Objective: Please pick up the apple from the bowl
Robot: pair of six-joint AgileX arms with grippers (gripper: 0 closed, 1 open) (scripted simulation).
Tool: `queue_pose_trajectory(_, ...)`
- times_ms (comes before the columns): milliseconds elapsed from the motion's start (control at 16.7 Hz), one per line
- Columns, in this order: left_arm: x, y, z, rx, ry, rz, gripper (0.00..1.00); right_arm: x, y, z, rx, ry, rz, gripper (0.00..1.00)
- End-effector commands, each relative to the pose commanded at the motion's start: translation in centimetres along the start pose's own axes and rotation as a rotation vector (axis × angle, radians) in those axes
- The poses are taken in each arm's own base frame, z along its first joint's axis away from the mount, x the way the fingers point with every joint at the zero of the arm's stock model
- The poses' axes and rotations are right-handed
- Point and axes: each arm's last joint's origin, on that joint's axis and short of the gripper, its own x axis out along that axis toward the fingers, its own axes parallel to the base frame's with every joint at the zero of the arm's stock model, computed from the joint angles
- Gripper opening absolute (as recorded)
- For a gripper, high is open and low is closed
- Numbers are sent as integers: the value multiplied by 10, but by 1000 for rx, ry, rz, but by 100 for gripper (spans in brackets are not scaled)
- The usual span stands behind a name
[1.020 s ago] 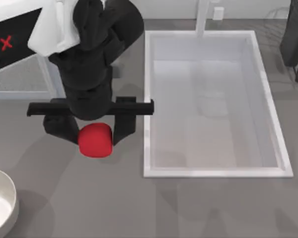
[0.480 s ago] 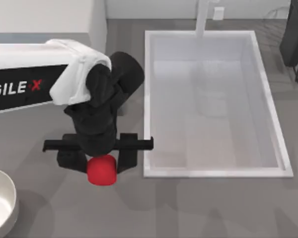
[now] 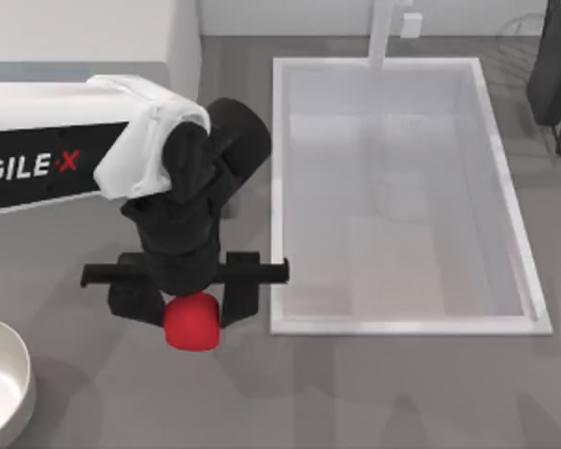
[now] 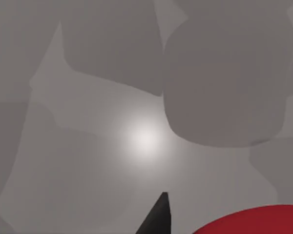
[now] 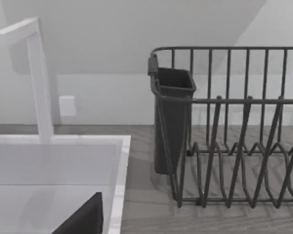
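Left gripper [image 3: 189,304], closed on the apple [image 3: 191,322], hangs just left of the sink [image 3: 277,187] wall. Open grey table [image 3: 355,393] lies nearer. Bowl [image 3: 9,374] occupies the near-left corner; dish rack [image 3: 556,75] blocks the far right.

Smooth matt apple [image 3: 191,324], smooth bowl [image 3: 9,374], dark wire rack [image 5: 234,146].

A grey table [image 3: 374,393] carries everything. On it at the far left edge sits the bowl [image 3: 0,388], cut off by the frame. A white sink [image 3: 279,187] is set into the table's middle and right. At the far right stands a dark wire rack [image 5: 234,146] with a dark cup [image 5: 173,122]
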Motion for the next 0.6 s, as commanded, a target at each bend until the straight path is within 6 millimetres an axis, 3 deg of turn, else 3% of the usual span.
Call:
queue_pose_trajectory(480,0,0,0,0,0,0,98,0,0,0,0,0,0,100)
queue_pose_trajectory(600,0,0,0,0,0,0,100,0,0,0,0,0,0,100)
